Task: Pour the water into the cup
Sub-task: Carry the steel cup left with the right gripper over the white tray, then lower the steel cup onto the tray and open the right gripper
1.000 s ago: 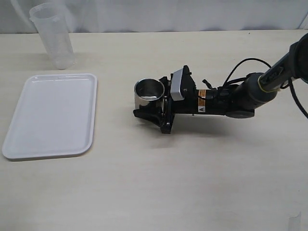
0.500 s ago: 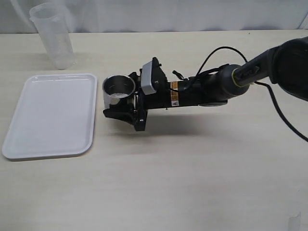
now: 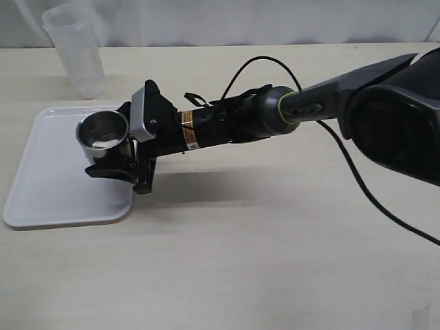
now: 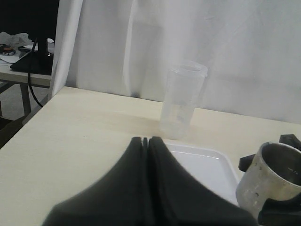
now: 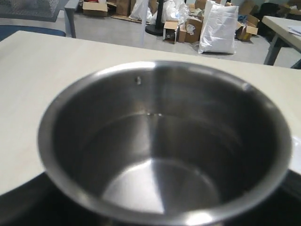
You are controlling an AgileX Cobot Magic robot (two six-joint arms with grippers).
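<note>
Between the right fingers (image 3: 110,170) sits the cup (image 3: 102,135).

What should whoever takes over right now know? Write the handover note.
Left gripper: shut, holding nothing, facing the beaker.
Right gripper: shut on the cup, which is upright over the right part of the tray. I cannot tell whether the cup rests on the tray.
Beaker: upright on the table beyond the tray, with no gripper on it. Water in it cannot be made out.
Done: cup gripped. No water shows in the cup.
Left: probably set the cup down, pick up the beaker and pour.
</note>
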